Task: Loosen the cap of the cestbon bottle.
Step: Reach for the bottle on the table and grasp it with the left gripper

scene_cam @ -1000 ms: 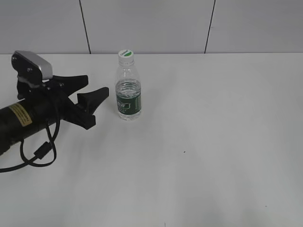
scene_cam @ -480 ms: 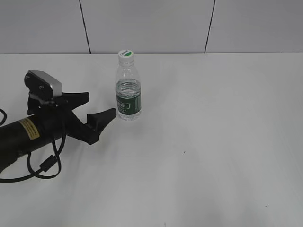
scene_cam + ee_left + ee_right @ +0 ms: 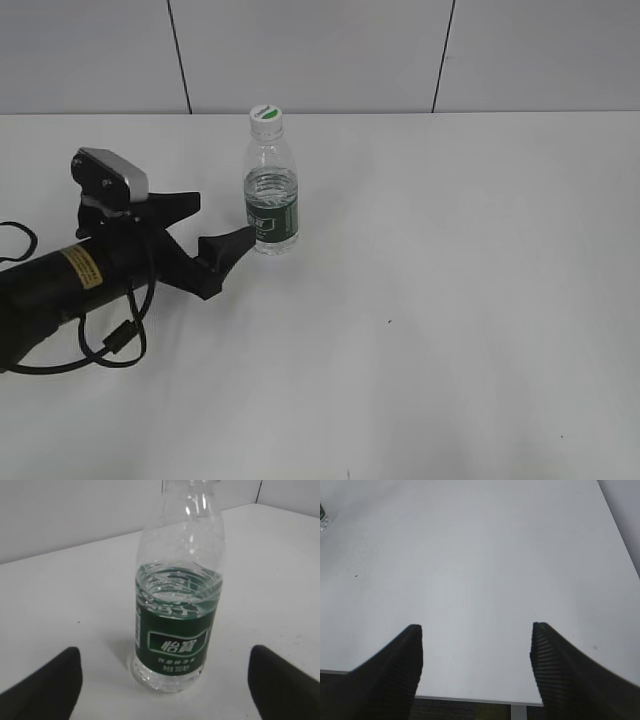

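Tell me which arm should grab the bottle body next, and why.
Left. Its open pincer is level with the cestbon bottle, which stands between its fingers in the left wrist view. The right pincer hangs open over bare table, far off.

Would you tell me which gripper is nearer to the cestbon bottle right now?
The left. The left gripper, jaws open, sits just beside the cestbon bottle, which stands between its fingertips in the left wrist view. The right gripper hangs open over bare table, far away.

Open table point(image 3: 450, 300) — lone cestbon bottle point(image 3: 271, 190)
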Motion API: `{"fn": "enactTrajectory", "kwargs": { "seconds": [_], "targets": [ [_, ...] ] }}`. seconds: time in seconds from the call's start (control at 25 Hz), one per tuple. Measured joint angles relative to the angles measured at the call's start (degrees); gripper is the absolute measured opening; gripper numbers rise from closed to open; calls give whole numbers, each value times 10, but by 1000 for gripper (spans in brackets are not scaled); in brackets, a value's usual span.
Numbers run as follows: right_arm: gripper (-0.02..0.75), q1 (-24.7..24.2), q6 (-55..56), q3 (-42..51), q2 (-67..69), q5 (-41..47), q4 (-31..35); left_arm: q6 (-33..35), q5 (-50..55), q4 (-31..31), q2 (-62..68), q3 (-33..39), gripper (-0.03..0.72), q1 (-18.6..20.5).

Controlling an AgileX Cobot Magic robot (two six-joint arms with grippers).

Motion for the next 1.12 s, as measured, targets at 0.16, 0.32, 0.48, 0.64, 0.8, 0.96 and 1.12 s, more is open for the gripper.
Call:
{"fn": "enactTrajectory", "kwargs": {
  "seconds": [0.16, 0.32, 0.48, 0.64, 0.8, 0.96, 1.12],
  "targets": [
    [516, 0, 0, 0, 0, 0, 0, 0, -1, 0, 13, -23, 600, -13],
    [516, 0, 0, 0, 0, 0, 0, 0, -1, -2, 45, -62, 594, -27],
    [516, 0, 0, 0, 0, 0, 0, 0, -1, -18, 66, -89, 593, -40],
    [516, 0, 0, 0, 0, 0, 0, -5, -1, -32, 92, -125, 591, -52],
    [516, 0, 0, 0, 0, 0, 0, -13, -1, -45, 115, -152, 592, -54],
    [516, 0, 0, 0, 0, 0, 0, -29, -1, -44, 134, -178, 592, -54],
    [516, 0, 0, 0, 0, 0, 0, -36, -1, -8, 150, -205, 592, -55]
  ]
}}
